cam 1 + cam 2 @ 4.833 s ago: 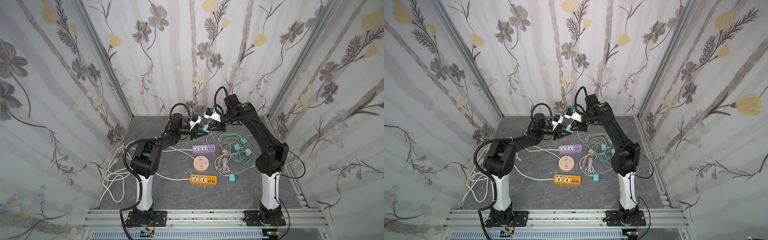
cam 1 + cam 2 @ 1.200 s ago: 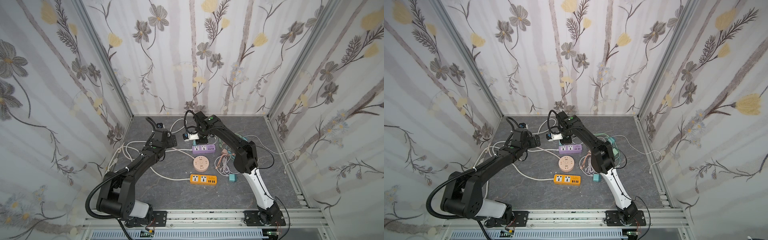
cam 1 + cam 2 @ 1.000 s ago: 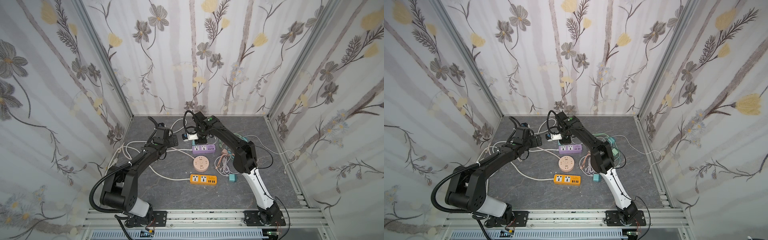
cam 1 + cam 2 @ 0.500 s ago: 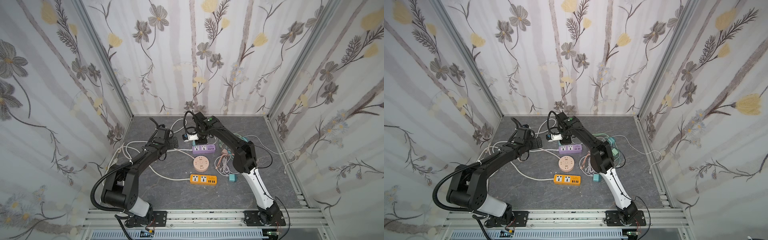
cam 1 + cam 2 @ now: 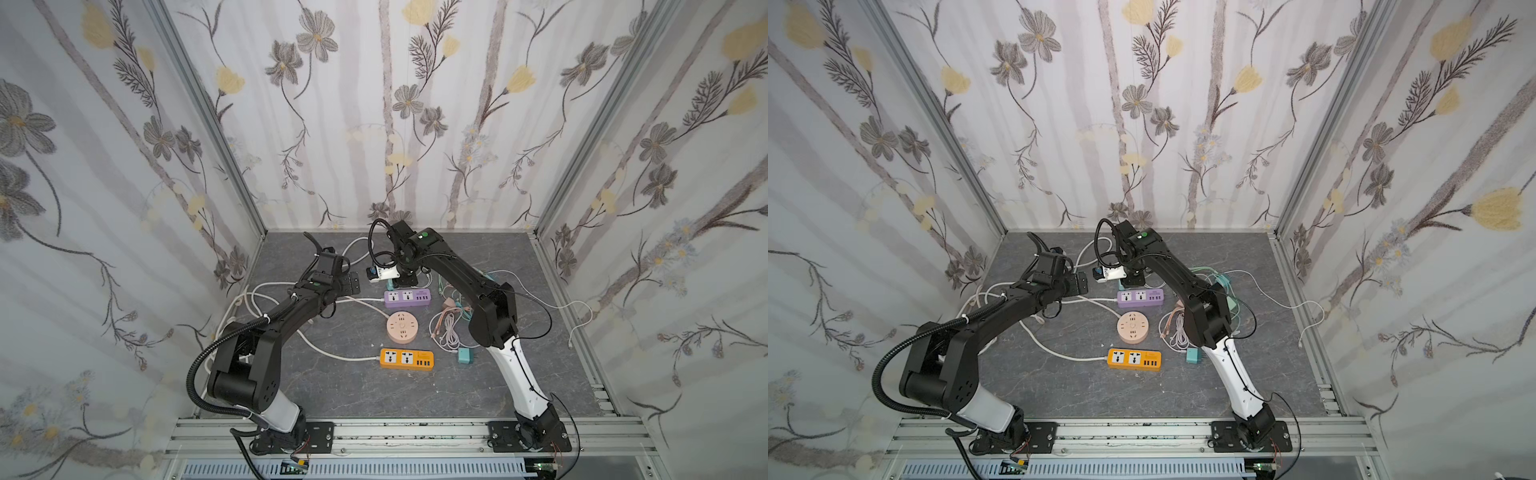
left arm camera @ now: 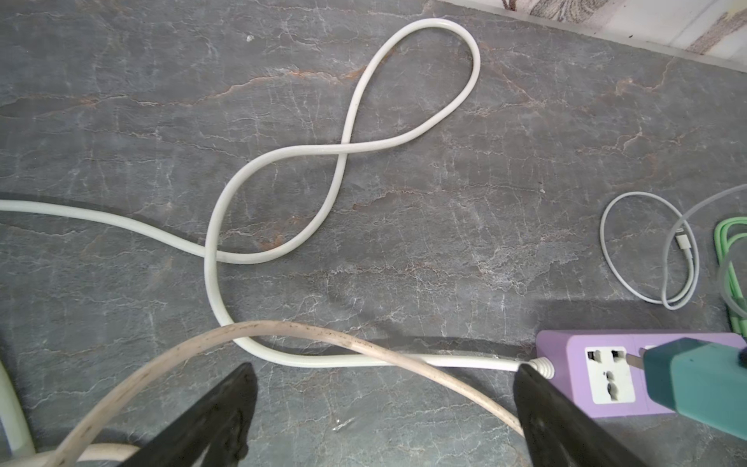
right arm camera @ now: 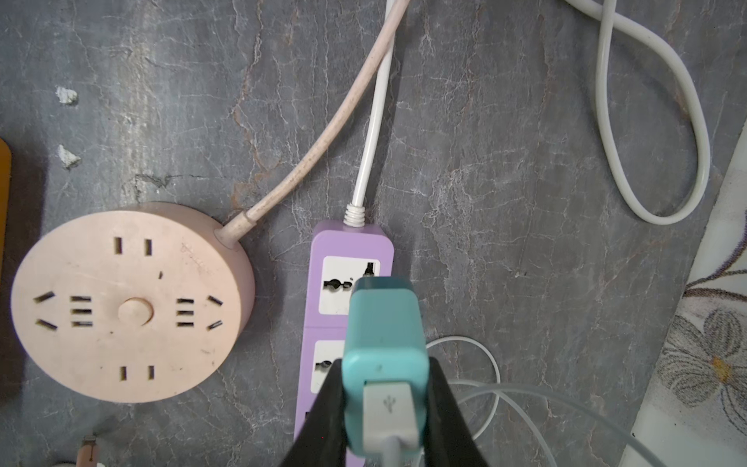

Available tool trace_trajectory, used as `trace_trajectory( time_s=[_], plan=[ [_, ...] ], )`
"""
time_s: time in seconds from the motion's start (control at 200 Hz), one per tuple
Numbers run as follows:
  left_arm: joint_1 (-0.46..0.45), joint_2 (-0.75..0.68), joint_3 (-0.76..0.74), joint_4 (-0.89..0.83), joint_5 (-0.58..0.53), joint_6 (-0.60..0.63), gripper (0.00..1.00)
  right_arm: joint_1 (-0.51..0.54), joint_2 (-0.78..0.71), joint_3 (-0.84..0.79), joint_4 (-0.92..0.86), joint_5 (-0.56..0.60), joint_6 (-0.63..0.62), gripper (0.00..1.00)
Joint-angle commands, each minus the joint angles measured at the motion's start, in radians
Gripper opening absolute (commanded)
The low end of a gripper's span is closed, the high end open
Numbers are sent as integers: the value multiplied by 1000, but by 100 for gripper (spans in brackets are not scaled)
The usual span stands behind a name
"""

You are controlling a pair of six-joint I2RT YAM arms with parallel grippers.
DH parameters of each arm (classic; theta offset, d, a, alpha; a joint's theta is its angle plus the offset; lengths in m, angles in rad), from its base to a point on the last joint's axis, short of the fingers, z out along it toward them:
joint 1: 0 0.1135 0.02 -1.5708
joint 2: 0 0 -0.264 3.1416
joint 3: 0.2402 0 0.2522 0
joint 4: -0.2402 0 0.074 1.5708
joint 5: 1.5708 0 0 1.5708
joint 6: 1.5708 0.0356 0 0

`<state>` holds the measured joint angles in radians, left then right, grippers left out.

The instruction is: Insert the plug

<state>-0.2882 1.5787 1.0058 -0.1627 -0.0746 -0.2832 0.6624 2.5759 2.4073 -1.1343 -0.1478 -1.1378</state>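
Landmark: we place everything from the lilac plastic power strip (image 7: pixel 351 244), a rounded bar with white socket faces, lying flat on the grey marbled tabletop (image 7: pixel 505 161).
Plug: the teal plastic charger plug (image 7: pixel 384 319), a smooth block with rounded corners, hangs just over the strip's socket nearest the cord end. A white USB connector (image 7: pixel 390 404) sits in its back.
Right gripper: the right gripper (image 7: pixel 386 388) is clamped on the plug's two flanks.
Key relation: the socket lies straight ahead of the metal prongs (image 6: pixel 632 358). They slant toward its slots with the plug body tilted against the strip's face, and we cannot tell whether they touch.
Long axis: the strip runs lengthwise away from its white ribbed cord (image 7: pixel 376 121), and the plug lies roughly along that line.
Left gripper: the left gripper (image 6: pixel 384 380) is spread wide and empty, just off the strip's cord end, over a beige cable (image 6: pixel 283 327).
Nearer arm: the right.
Our judgement: the plug needs levelling, then pressing in.
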Motion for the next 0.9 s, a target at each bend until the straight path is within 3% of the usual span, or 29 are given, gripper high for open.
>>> trace_trajectory(
  time_s=[0.0, 0.66, 0.894],
  plan=[
    [0, 11, 11, -17, 15, 12, 100, 2, 13, -4, 2, 17, -15, 0],
    [0, 46, 39, -46, 30, 4, 100, 3, 26, -36, 24, -53, 1, 0],
    [1, 52, 40, -47, 36, 4, 100, 3, 39, -63, 41, -5, 0, 0]
  ],
)
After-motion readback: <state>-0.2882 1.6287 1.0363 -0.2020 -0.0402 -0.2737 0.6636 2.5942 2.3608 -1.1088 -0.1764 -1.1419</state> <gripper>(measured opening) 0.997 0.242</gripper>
